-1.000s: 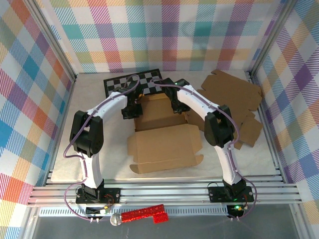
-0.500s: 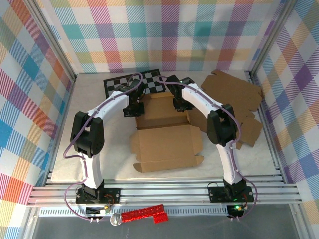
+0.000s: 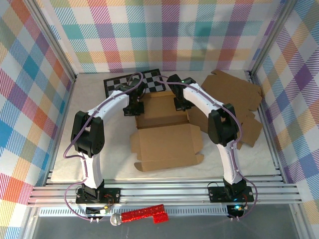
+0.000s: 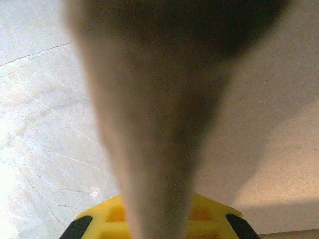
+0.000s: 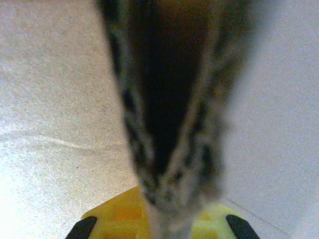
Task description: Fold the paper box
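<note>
Item: flat-cut brown cardboard paper box (image 3: 167,144), part-formed, mid-worktop on the pale worktop (image 3: 99,149).
Lie: I see its wide lid panel lying open and flat toward the near edge, long axis parallel to that edge. The tray part sits behind it, toward the far edge.
Left gripper (image 3: 133,107): down at the tray's left side wall, fingers closed. A blurred tan strip runs up the middle of its wrist view, and I cannot tell whether cardboard is pinched.
Right gripper (image 3: 180,103): down at the tray's right side wall, fingers closed, and the wall's edge is most likely pinched between them.
Key relation: the tray lies between the two grippers, one wall per arm, neither arm nearer. The lid lies nearward of both.
Judgement: I reckon the side walls need standing up before the lid swings over.
</note>
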You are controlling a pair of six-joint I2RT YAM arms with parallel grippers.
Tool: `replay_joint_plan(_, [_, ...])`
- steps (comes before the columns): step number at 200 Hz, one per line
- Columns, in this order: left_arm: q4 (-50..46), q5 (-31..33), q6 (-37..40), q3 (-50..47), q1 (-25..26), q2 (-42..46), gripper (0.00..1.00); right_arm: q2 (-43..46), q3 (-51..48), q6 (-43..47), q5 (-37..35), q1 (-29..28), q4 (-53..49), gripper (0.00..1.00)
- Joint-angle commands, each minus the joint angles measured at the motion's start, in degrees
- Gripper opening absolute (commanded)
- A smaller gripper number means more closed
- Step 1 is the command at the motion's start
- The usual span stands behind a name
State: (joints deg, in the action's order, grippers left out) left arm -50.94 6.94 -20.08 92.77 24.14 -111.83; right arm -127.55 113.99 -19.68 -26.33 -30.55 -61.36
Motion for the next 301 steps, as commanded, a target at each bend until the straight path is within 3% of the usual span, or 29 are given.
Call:
replay_joint_plan(1, [-1.1,-1.3,1.6,1.9,1.3,-0.1,0.0,0.4,1.8,0.9,-4.1,-0.6,-0.9,0.0])
replay_joint_plan(46, [-1.3,-1.3,1.6,2.8,1.3,-0.2,0.0,-0.1,1.6,-2.2,-7.7,-0.7,-3.6,0.0])
replay_joint_plan(88, [-1.8,-1.2,1.5,3.1,1.3,-0.7,0.0,1.9,-0.4,-3.1,-3.8,-0.3,-1.3,0.0])
replay_joint_plan(150, [-1.4,-1.3,1.5,3.2,1.4,-0.6,0.0,-2.1,4.7,-5.9,-6.3,0.0,-9.9,0.0])
replay_joint_plan(200, [-1.8,-1.3,1.8,3.4,1.5,-0.5,0.0,4.3,-2.7,-4.7,3.4,1.7,-1.1,0.0])
replay_joint_plan(250, [-2.0,-1.7,2.8,3.5,1.4,-0.6,0.0,8.0,-4.8,-0.5,7.9,2.8,4.5,0.29])
replay_joint_plan(267, [-2.1,-1.8,3.0,3.6,1.5,-0.7,0.0,6.9,-3.9,-0.1,8.9,3.0,4.0,0.32])
replay_joint_plan(301, [-2.2,-1.6,3.0,3.9,1.5,-0.8,0.0,4.3,-3.1,-0.7,8.2,3.2,1.9,0.27])
